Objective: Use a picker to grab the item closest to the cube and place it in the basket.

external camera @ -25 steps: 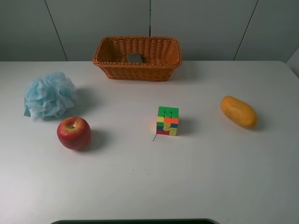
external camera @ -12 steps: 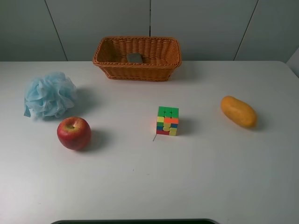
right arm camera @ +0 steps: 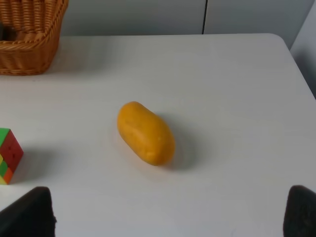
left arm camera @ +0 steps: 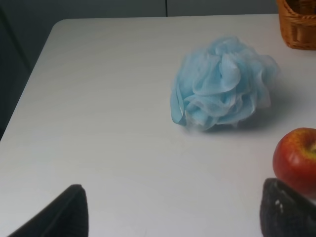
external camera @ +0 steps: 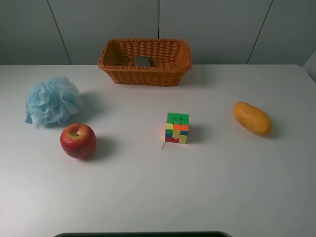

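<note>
A multicoloured cube (external camera: 177, 128) sits mid-table. An orange oval fruit (external camera: 252, 118) lies to its right, nearer to it than the red apple (external camera: 78, 140) at the left. The wicker basket (external camera: 148, 76) stands at the back. Neither gripper shows in the high view. My left gripper (left arm camera: 173, 212) is open and empty, with the apple (left arm camera: 297, 159) by one fingertip (left arm camera: 286, 212). My right gripper (right arm camera: 168, 215) is open and empty, short of the orange fruit (right arm camera: 145, 132), with the cube (right arm camera: 9, 155) at the edge of the view.
A blue bath pouf (external camera: 52, 99) lies at the far left, also in the left wrist view (left arm camera: 222, 84). A grey item (external camera: 142, 61) lies in the basket. The basket's corner shows in both the left wrist view (left arm camera: 298, 22) and the right wrist view (right arm camera: 29, 34).
</note>
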{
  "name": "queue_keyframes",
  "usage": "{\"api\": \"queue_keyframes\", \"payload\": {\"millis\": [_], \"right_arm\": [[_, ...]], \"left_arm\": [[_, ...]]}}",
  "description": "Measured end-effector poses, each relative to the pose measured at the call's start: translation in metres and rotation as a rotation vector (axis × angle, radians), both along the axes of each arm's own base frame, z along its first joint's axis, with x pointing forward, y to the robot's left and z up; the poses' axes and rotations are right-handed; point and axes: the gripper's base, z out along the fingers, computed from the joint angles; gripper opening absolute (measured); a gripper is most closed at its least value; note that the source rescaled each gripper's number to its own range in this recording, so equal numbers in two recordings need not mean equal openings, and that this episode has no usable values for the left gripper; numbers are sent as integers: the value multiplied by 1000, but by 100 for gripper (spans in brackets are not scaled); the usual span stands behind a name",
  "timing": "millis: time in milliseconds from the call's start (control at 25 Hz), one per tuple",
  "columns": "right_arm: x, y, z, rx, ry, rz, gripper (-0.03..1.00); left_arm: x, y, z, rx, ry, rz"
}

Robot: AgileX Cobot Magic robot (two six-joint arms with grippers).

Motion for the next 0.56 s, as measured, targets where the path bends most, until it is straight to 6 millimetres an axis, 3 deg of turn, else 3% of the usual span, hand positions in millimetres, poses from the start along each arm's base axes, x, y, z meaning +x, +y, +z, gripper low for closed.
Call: {"api": "queue_keyframes", "payload": {"millis": [560], "right_arm": [[0,0,0,1,0,-1,100]], "left_arm": [[0,0,0,0,0,0]]}}
